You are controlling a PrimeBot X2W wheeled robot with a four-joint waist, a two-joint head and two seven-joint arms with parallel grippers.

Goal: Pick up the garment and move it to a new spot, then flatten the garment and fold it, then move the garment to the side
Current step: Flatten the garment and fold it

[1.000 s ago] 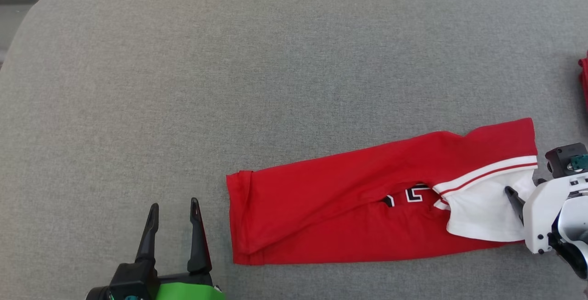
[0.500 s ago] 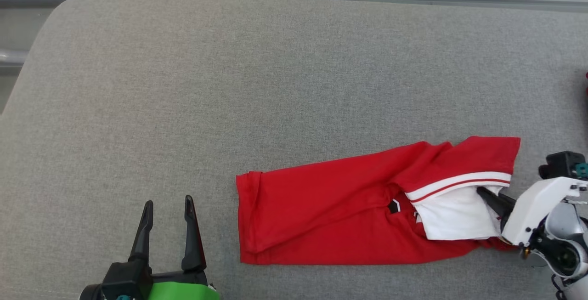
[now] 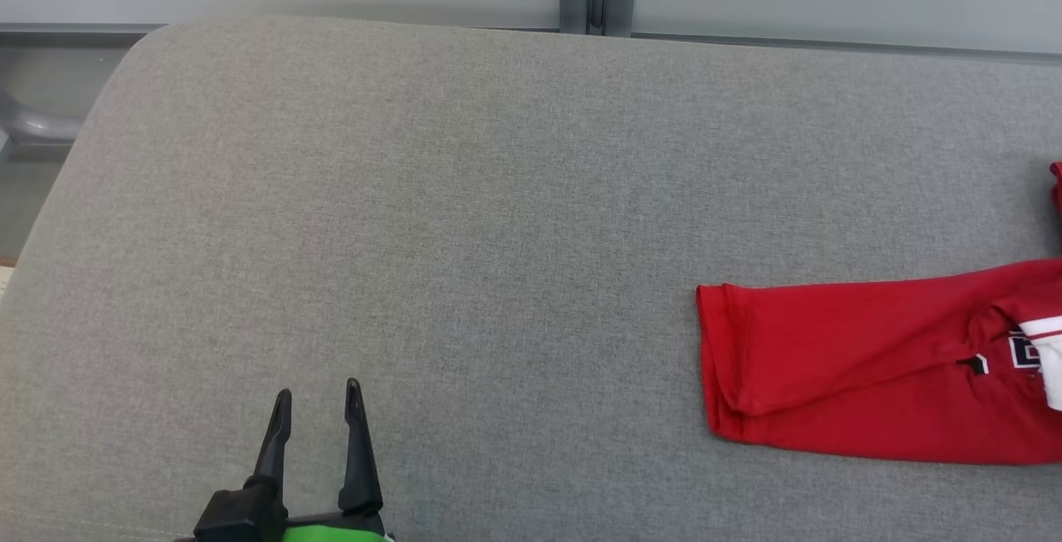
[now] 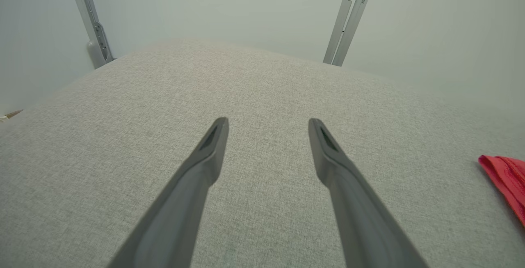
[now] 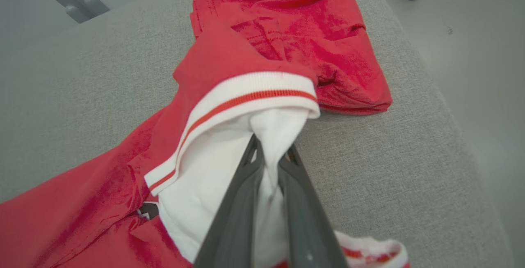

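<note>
You've got the garment (image 3: 871,368) on the right side of the grey counter (image 3: 415,235). It's a red jersey folded into a long strip, lying flat. The hemmed end points left, and the right end is cut off by the head view's edge. Near that cut there's a white band and a black-and-white print patch, too partial to read.

Right tool (image 5: 270,149) is clamped on the white part of the garment. The jaws are nearly together, with cloth pinched between the fingers (image 5: 238,202). A white band with a red stripe bunches over just past the tips.

Beyond that, the right wrist view has a second red piece (image 5: 340,54) near the counter's edge. I can't tell whether it touches the garment. There's also a red sliver (image 3: 1057,185) at the head view's right edge, too little to identify.

Left tool (image 3: 318,388) is spread and holding nothing, over bare counter and well apart from the garment. Its wrist view catches a red corner (image 4: 504,177) at the right edge.
</note>
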